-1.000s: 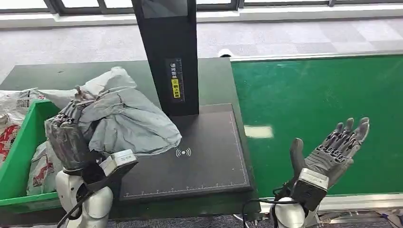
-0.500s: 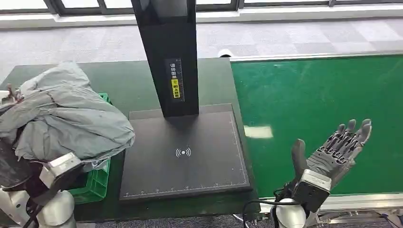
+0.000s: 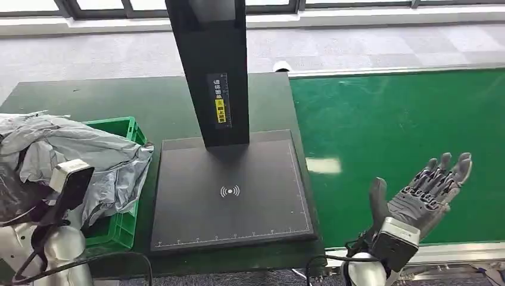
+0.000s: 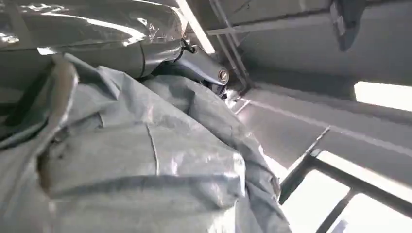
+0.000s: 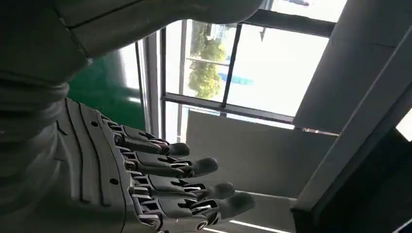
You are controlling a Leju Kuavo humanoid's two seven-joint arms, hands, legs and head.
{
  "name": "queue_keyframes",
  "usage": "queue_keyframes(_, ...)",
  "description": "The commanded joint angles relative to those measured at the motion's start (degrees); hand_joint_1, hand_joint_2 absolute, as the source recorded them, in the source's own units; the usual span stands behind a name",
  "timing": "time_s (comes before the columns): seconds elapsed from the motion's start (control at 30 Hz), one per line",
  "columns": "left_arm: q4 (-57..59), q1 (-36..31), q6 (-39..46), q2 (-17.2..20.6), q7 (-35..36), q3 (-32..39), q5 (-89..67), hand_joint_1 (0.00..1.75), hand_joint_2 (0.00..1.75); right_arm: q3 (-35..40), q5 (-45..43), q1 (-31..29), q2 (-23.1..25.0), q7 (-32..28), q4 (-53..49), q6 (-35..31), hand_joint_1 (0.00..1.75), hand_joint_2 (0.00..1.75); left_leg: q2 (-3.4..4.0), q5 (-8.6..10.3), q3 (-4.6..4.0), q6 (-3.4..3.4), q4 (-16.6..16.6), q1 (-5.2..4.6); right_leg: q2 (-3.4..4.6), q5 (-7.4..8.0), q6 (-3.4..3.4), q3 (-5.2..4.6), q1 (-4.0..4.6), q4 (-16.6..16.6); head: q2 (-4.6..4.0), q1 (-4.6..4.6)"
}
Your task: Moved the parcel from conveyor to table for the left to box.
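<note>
the left hand (image 3: 21, 199) sat low at the left edge of the head view, mostly hidden under the grey parcel (image 3: 77, 152), which was draped over it and hung across the right rim of the green bin (image 3: 122, 223); the grip itself was covered by the bag, but since the parcel was carried up off any surface, the hand looked clamped on it. in the left wrist view the parcel (image 4: 145, 160) lay crumpled close against the camera. the right hand (image 3: 426, 190) hovered over the green conveyor (image 3: 405, 113), palm up, fingers (image 5: 194, 167) spread apart and holding nothing. the step in hand seemed to be the drop into the bin, nearly the end of the task. to do it well, the left hand would probably need to carry the soft bag further over the bin's opening before letting go, since part of it hung outside the rim on the scanner side and could slide out onto the table (image 3: 119, 98). the bag was limp and would likely fold and catch on the rim. the scanner plate (image 3: 232, 214) lay just beside the bin and its black post (image 3: 211, 65) rose behind it, so room for the arm lay toward the robot and to the left, away from the post.
</note>
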Motion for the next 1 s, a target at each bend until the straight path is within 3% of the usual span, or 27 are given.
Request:
queue_keyframes(0.03, 19.3, -7.1, 0.0, -0.1, -4.6, 16.1, -1.4, 1.75, 1.75, -1.4, -0.5, -0.5, 0.6, 0.2, 0.7, 0.1, 0.0, 1.75, 0.0, 0.07, 0.14, -0.01, -0.2, -0.03, -0.04, 0.04, -0.06, 0.11, 0.0, -0.1, 0.0, 0.0)
queue_keyframes(0.3, 21.5, -7.3, 0.0, -0.1, -3.6, 16.8, -2.3, 1.75, 1.75, -1.7, -0.4, -1.1, 0.5, 0.2, 1.5, 0.1, 0.0, 1.75, 0.02, 0.04, 0.05, 0.0, -0.1, 0.02, -0.02, 0.02, -0.03, 0.04, 0.04, -0.1, 0.0, 0.0)
queue_keyframes(0.33, 24.9, -8.1, 0.0, -0.1, 0.4, 17.4, -4.6, 0.0, 1.75, -1.5, -0.1, -1.2, 0.6, 0.2, 1.8, 0.1, 0.0, 1.75, 0.01, 0.07, 0.07, 0.01, -0.1, 0.02, -0.05, 0.05, -0.04, 0.07, 0.04, -0.1, 0.0, -0.02)
queue_keyframes(0.43, 26.1, -8.3, 0.0, 0.0, -0.5, 18.0, -2.6, 0.0, 1.75, -1.5, -0.2, -1.3, 0.5, 0.2, 2.2, 0.1, 0.0, 1.75, -0.03, 0.07, 0.11, 0.01, -0.1, 0.01, -0.07, 0.03, -0.03, 0.12, 0.02, -0.1, 0.0, -0.02)
queue_keyframes(0.47, 25.8, -8.3, 0.0, -0.1, -0.8, 18.4, -2.6, 0.0, 0.0, -1.5, -0.1, -1.4, 0.5, 0.2, 2.4, 0.1, 0.0, 1.75, -0.01, 0.06, 0.12, 0.01, -0.1, 0.0, -0.05, 0.03, -0.03, 0.12, 0.01, -0.1, 0.0, -0.02)
queue_keyframes(0.8, 25.2, -8.2, 0.0, -0.1, -1.6, 18.4, -0.6, 0.0, 0.0, -1.7, 0.0, -1.6, 0.6, 0.2, 2.7, 0.1, 0.0, 1.75, -0.02, 0.03, 0.06, 0.0, -0.1, 0.04, -0.05, 0.02, -0.03, 0.09, 0.04, -0.1, 0.0, -0.02)
queue_keyframes(1.0, 22.1, -5.7, 0.0, -0.1, -6.9, 14.0, 10.8, 0.0, 0.0, -1.9, 0.1, -1.7, 0.6, 0.2, 3.4, 0.1, 0.0, 1.75, 0.01, 0.03, 0.04, 0.0, -0.1, 0.04, -0.02, 0.03, -0.03, 0.07, 0.04, -0.1, 0.0, -0.02)
